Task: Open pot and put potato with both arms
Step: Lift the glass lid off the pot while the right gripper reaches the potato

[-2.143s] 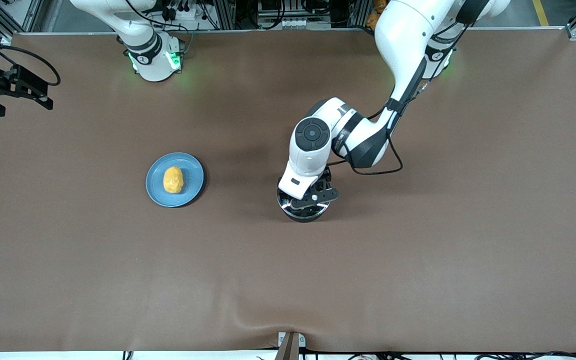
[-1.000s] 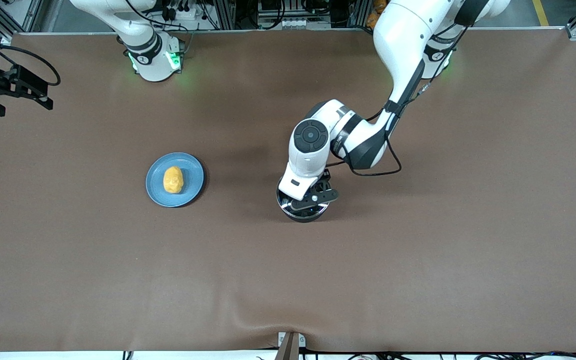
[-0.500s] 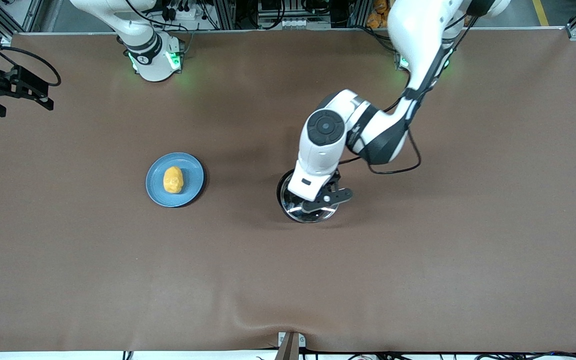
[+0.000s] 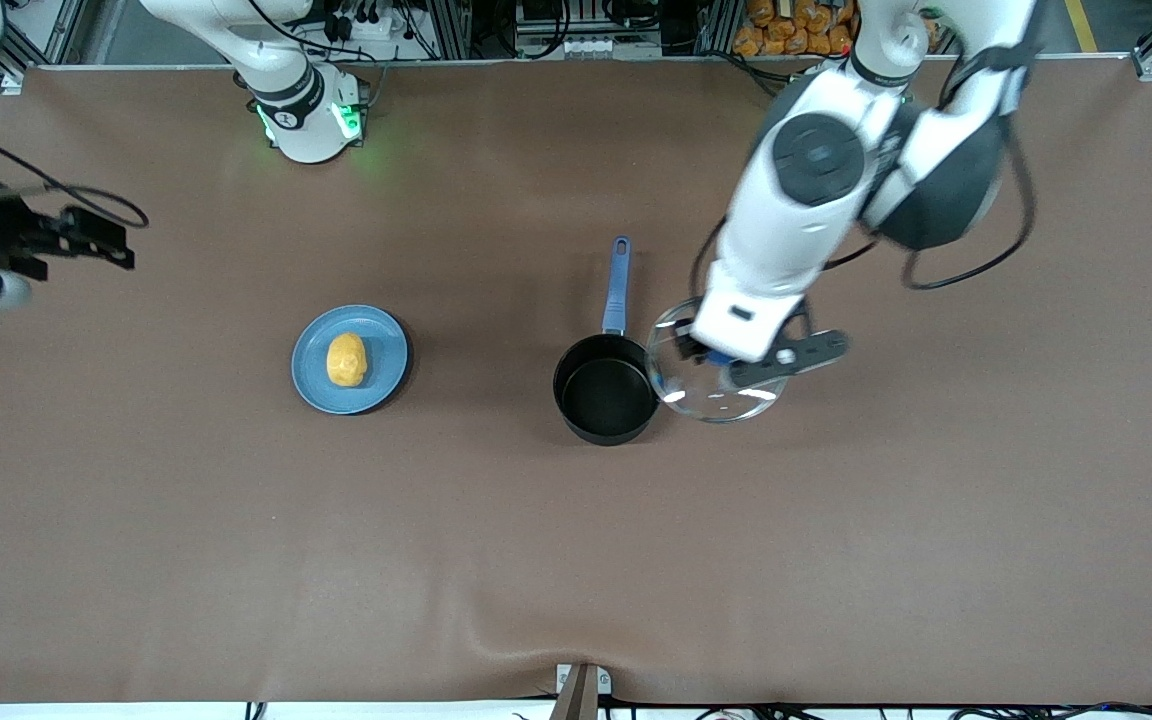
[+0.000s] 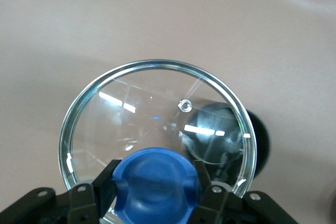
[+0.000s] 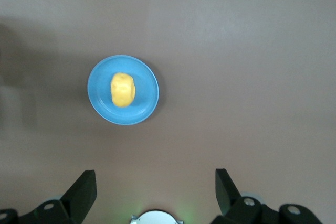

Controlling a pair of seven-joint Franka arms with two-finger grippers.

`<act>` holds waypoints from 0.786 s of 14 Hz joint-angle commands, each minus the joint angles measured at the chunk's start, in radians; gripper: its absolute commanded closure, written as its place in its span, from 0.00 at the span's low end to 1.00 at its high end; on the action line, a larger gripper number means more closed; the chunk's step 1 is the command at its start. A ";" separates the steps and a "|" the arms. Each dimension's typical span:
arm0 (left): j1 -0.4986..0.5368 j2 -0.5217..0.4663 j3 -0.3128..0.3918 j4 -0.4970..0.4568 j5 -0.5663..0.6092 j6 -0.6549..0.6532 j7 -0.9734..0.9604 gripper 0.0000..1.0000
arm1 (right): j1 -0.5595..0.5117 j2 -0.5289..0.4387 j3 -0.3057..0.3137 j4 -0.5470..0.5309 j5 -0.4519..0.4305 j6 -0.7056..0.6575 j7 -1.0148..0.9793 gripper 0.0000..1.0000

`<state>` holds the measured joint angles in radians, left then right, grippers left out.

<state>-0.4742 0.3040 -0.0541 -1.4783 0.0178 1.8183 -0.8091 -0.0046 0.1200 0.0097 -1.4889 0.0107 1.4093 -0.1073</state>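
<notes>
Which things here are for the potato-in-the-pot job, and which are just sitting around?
For the job:
- pot, open now
- glass lid, held up beside the pot by its blue knob in the left hand
- potato
- right hand, open, up over its own end of the table

Just there:
- blue plate under the potato
- brown table cover

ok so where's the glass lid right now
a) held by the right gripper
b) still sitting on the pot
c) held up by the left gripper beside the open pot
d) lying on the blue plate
c: the left gripper is shut on the blue knob of the glass lid, which hangs beside the uncovered pot; the plate carries only the potato.
</notes>
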 commanded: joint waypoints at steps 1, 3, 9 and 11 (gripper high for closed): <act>0.113 -0.207 -0.015 -0.219 -0.045 0.012 0.170 0.59 | -0.018 0.095 0.006 0.015 -0.005 -0.015 0.014 0.00; 0.190 -0.264 -0.013 -0.279 -0.049 0.010 0.275 0.59 | -0.024 0.151 0.007 -0.002 0.026 0.019 0.023 0.00; 0.345 -0.269 -0.012 -0.303 -0.045 -0.011 0.508 0.59 | 0.001 0.197 0.009 -0.189 0.118 0.288 0.104 0.00; 0.348 -0.243 -0.012 -0.318 -0.042 0.033 0.515 0.59 | 0.035 0.190 0.012 -0.290 0.120 0.391 0.107 0.00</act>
<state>-0.1289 0.0522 -0.0541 -1.7773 -0.0135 1.8131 -0.3063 0.0008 0.3464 0.0164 -1.6715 0.1148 1.7179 -0.0238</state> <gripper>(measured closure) 0.396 0.000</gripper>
